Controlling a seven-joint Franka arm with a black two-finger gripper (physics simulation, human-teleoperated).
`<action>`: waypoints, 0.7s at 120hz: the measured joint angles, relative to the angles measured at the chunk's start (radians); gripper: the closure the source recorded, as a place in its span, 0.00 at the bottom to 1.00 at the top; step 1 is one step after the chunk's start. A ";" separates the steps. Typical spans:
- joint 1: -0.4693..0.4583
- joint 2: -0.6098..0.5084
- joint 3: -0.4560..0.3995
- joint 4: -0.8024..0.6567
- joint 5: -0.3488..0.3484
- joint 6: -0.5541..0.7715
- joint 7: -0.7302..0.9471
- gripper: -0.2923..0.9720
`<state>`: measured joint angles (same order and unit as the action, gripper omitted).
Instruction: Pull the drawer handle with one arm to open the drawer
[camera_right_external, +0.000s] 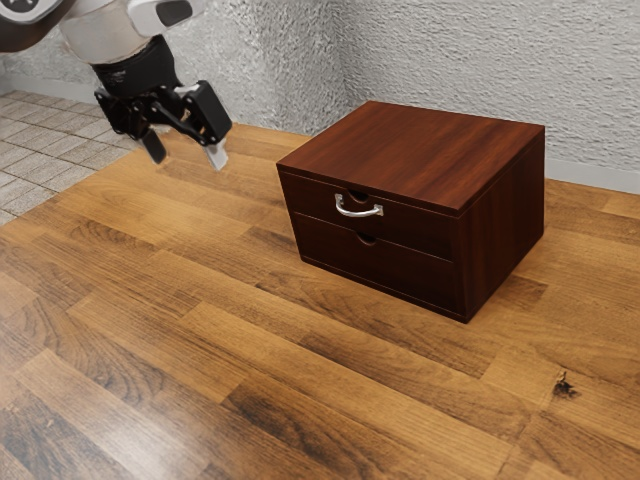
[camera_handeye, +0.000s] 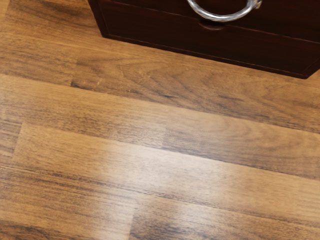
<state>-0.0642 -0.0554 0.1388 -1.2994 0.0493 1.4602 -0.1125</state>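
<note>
While gripper (camera_right_external: 188, 157) gapes, handle (camera_right_external: 358, 209) seemingly sits apart.

In the exterior view the arm (camera_right_external: 100, 30) is cut off by the top and left edges at 11 o'clock; just its last links and the end effector (camera_right_external: 188, 157) are in frame. The cabinet (camera_right_external: 420, 150) turns its back and far side away, and its underside is hidden against the bench (camera_right_external: 250, 380). At 4 o'clock a dark speck (camera_right_external: 565, 386) lies on the bench, too small to identify.

In the wrist view the top edge slices the cabinet (camera_handeye: 150, 25) at 12 o'clock, leaving a strip of its front. The drawer handle (camera_handeye: 220, 16) shows just its lower curve, with its mounts beyond that edge. At 2 o'clock the cabinet's side runs out of frame.
</note>
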 joint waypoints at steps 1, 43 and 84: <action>0.003 0.001 -0.001 -0.002 0.000 0.001 -0.001 0.23; -0.037 -0.004 -0.002 -0.015 0.009 -0.076 0.362 0.23; -0.106 -0.292 -0.013 -0.441 0.013 -0.022 0.923 0.23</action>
<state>-0.1705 -0.3474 0.1258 -1.7401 0.0621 1.4384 0.8108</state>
